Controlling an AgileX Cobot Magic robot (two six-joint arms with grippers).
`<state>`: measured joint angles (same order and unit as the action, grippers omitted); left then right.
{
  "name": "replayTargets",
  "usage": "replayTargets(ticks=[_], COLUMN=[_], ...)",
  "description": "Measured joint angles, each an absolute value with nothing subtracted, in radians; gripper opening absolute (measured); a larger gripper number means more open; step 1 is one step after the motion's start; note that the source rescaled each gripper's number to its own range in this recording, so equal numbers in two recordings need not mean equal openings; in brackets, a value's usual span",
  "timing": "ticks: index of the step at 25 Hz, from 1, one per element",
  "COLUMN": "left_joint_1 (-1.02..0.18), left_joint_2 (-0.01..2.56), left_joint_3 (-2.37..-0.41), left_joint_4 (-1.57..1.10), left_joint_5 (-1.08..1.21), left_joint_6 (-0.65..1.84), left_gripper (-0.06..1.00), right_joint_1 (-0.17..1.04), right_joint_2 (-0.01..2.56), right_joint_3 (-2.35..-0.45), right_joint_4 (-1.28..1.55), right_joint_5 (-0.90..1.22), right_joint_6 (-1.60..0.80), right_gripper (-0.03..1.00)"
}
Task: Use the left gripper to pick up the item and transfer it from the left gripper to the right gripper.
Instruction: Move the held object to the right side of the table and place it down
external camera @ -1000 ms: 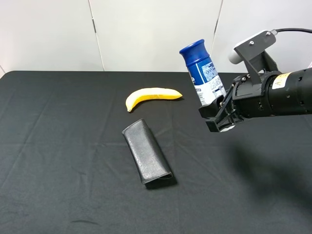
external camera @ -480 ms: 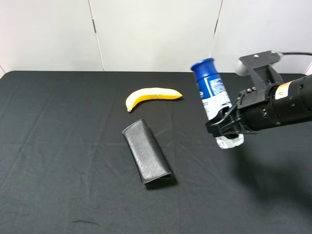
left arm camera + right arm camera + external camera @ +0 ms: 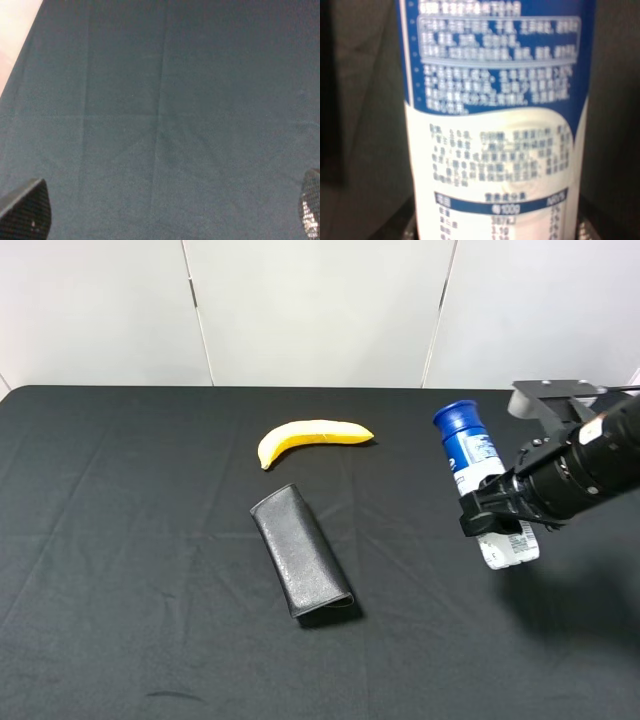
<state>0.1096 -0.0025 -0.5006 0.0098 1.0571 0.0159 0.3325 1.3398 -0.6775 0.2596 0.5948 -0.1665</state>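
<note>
Black surface [image 3: 150,590]: your right gripper [image 3: 497,518] jaws clamp the bottle [image 3: 473,455] low.
Near-upright, blue cap up, tilted left; left gripper [image 3: 167,212] jaws spread.

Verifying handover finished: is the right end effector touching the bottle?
Touching. The exterior high view shows the right end effector clamped around the white lower body of the bottle, holding it tilted above the table.
</note>
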Motion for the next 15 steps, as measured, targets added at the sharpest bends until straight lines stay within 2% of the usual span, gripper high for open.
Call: replayTargets(ticks=[8, 15], left_joint_1=[0.11, 0.11], left_joint_2=[-0.003, -0.003], left_joint_3=[-0.501, -0.501], left_joint_4=[0.01, 0.01], left_joint_5=[1.057, 1.057], left_joint_6=[0.016, 0.016], left_gripper=[1.0, 1.0], right_joint_1=[0.33, 0.33], right_joint_2=[1.56, 1.742], right_joint_3=[-0.867, -0.908], right_joint_4=[0.225, 0.151], right_joint_5=[0.639, 0.612], right_joint_6=[-0.167, -0.167], right_gripper=[0.0, 0.0])
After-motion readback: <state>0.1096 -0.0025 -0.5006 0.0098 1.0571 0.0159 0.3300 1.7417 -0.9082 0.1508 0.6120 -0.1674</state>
